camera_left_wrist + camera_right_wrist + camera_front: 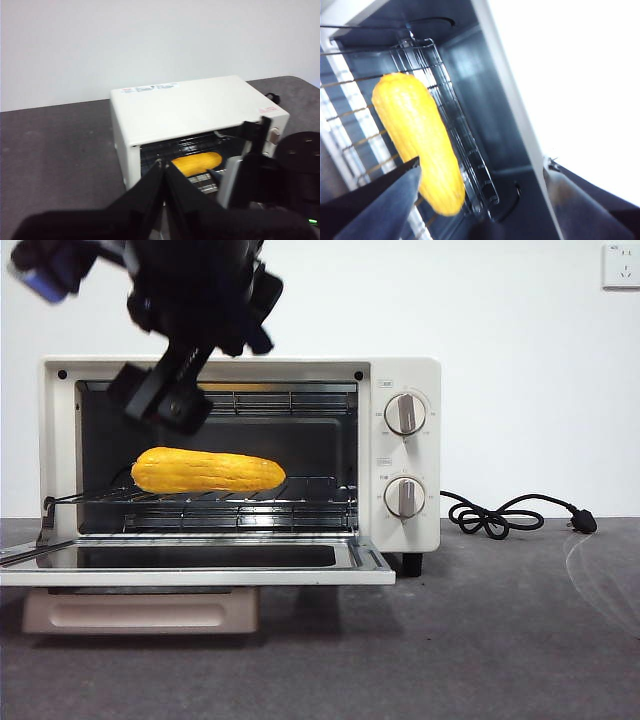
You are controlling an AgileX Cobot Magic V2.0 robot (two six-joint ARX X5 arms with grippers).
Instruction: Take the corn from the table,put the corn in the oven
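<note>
I see the corn [208, 470] lying on its side on the wire rack [300, 495] inside the TOSHIBA toaster oven [405, 455], toward the left half of the cavity, long axis running across the opening. Nothing grips it. Oven door [200, 565] is dropped flat open, beige handle hanging under its front edge.

R gripper [168, 395] sits at the upper left of the oven mouth in the front view, just above the corn and clear of it. R wrist cam confirms: its two jaws are spread wide apart w/ nothing between them, corn [417, 140] below on the rack [465, 145], not touching either jaw.

L gripper [164, 172] is held back, outside the oven and above the table [55, 145], facing the oven's [200, 107] open front. Its jaws are pressed together at the tips, clenched on nothing. From that cam I see the corn [196, 164] as a yellow strip inside the cavity, and the R arm's dark body near the oven front.

Two round knobs [405, 414] on the oven's right panel. Black power cord [500, 515] lies coiled on the dark grey table [500, 640] right of the oven, wall socket [620, 265] top right corner.
</note>
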